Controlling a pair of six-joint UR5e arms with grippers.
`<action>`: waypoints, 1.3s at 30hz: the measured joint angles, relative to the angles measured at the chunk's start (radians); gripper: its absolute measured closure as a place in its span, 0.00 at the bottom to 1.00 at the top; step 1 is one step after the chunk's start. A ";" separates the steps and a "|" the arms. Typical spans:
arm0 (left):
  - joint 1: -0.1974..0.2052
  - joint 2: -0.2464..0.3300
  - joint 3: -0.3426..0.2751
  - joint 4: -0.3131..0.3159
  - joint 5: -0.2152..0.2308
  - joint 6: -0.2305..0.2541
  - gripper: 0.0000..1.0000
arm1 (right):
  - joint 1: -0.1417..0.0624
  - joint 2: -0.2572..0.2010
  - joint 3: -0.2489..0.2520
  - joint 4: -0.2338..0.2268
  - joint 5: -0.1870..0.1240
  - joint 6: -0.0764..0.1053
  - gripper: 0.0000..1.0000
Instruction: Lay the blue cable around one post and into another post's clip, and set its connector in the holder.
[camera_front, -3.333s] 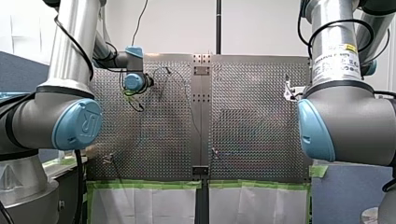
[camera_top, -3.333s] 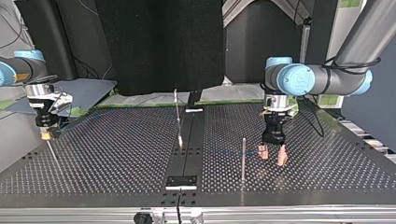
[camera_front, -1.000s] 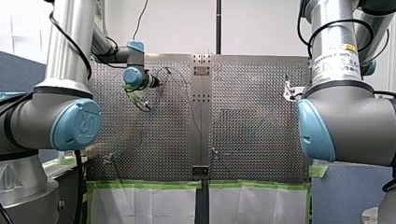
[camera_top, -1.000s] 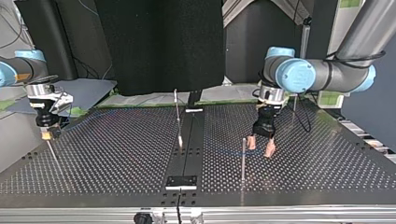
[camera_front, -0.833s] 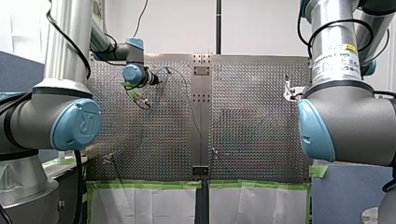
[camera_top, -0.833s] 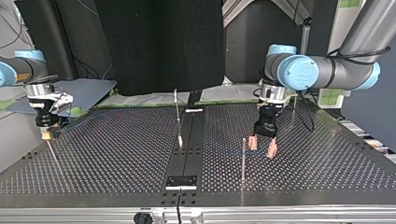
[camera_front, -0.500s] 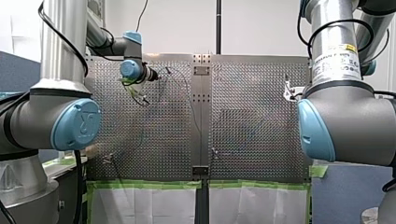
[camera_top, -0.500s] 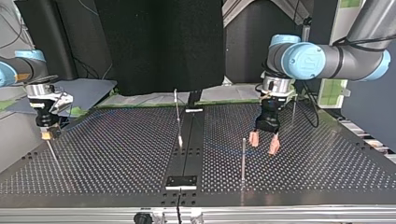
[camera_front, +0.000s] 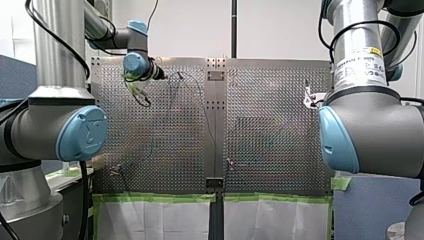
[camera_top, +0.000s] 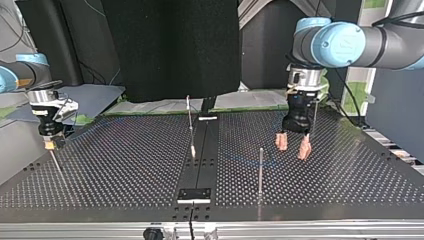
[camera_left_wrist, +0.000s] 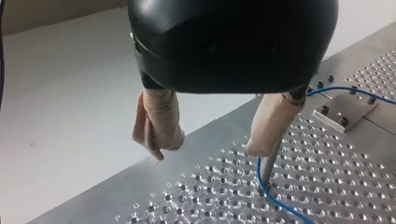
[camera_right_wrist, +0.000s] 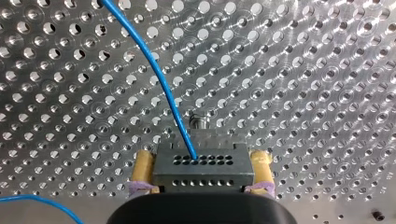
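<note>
The thin blue cable runs into a grey connector that sits between the yellow pads of my right gripper, which is shut on it. At the top view's left, my right gripper holds the connector above the table. In the left wrist view, my left gripper is open with nothing between its beige pads. A metal post stands just under one pad, and the blue cable curves round its base. In the top view, my left gripper hangs above the table.
Thin posts stand on the perforated table: one near the front, one at the middle, one behind my left gripper. Small plates sit on the dark middle strip. The table's edge lies close to the left gripper.
My left gripper has risen and moved toward the top view's right, away from the front post, staying open. My right arm has not moved.
</note>
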 joint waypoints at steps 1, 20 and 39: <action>0.000 0.001 0.002 -0.008 -0.003 0.008 0.00 | 0.000 0.000 0.000 -0.001 0.000 0.000 0.21; -0.051 0.002 0.111 -0.194 -0.082 0.195 0.00 | 0.002 0.000 0.000 0.001 0.001 0.000 0.21; -0.141 0.012 0.127 -0.387 -0.101 0.387 0.00 | 0.005 0.000 0.000 0.002 0.003 0.000 0.21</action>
